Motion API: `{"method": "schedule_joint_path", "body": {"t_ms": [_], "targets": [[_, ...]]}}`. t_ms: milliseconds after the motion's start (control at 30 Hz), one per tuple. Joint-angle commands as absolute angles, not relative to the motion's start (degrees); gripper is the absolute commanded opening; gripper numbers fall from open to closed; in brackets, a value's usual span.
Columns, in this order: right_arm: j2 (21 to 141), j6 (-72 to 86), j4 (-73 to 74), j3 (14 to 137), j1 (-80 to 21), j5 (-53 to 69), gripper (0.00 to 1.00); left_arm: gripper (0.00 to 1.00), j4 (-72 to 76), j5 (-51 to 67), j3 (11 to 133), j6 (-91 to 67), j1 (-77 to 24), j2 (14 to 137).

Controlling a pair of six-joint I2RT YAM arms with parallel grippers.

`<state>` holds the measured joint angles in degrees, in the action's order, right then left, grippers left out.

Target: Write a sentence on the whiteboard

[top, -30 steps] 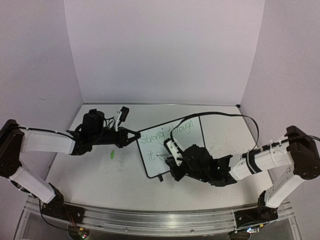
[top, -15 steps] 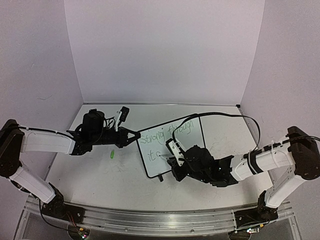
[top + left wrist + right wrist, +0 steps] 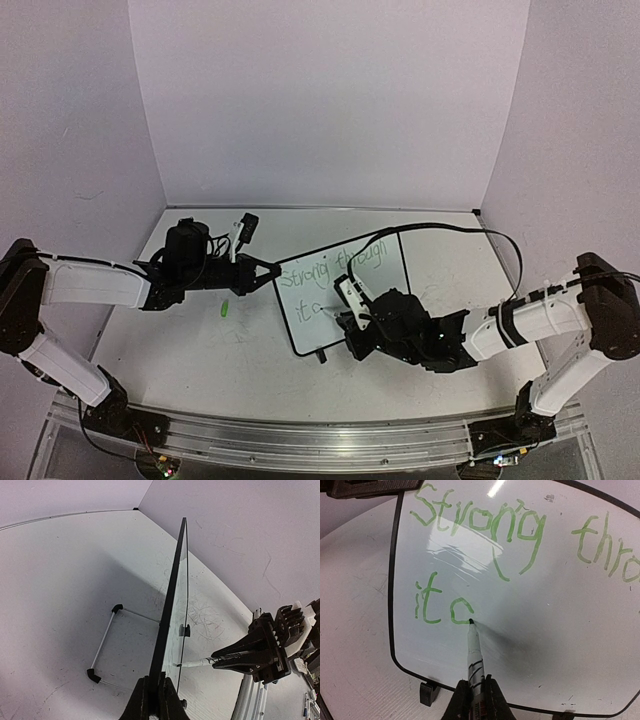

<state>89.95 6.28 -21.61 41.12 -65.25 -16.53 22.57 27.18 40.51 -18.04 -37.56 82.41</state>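
The whiteboard (image 3: 385, 285) stands tilted at mid-table, seen edge-on in the left wrist view (image 3: 172, 605). My left gripper (image 3: 272, 275) is shut on its left frame edge (image 3: 155, 685). The sentence (image 3: 305, 272) is in green; the right wrist view shows "Strong thro" (image 3: 536, 542) and below it "it" with a round open letter. My right gripper (image 3: 352, 318) is shut on a white marker (image 3: 474, 650) in front of the board (image 3: 545, 630). The marker's tip touches the board at that letter's lower end. The marker (image 3: 195, 663) also meets the board in the left wrist view.
A small green cap (image 3: 226, 308) lies on the table left of the board. A wire stand with black feet (image 3: 102, 645) props the board from behind. Grey scribbles (image 3: 205, 617) mark the table. A black cable (image 3: 450, 230) arcs over the board's far right.
My right gripper has shifted slightly right and away along the second line with the marker, and the letter after "it" has grown. The left arm has not moved.
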Motion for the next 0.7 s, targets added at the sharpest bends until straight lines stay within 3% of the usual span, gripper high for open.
{"method": "schedule_joint_path", "body": {"t_ms": [0,667], "targets": [[90.2,6.4,-22.7,42.8,-63.5,-19.3,0.00,0.00,17.1,22.3,40.3,-14.7,-36.9,83.6],[90.9,6.5,-22.7,43.6,-63.2,-18.3,0.00,0.00,17.1,22.1,40.0,-14.6,-36.9,83.5]]}}
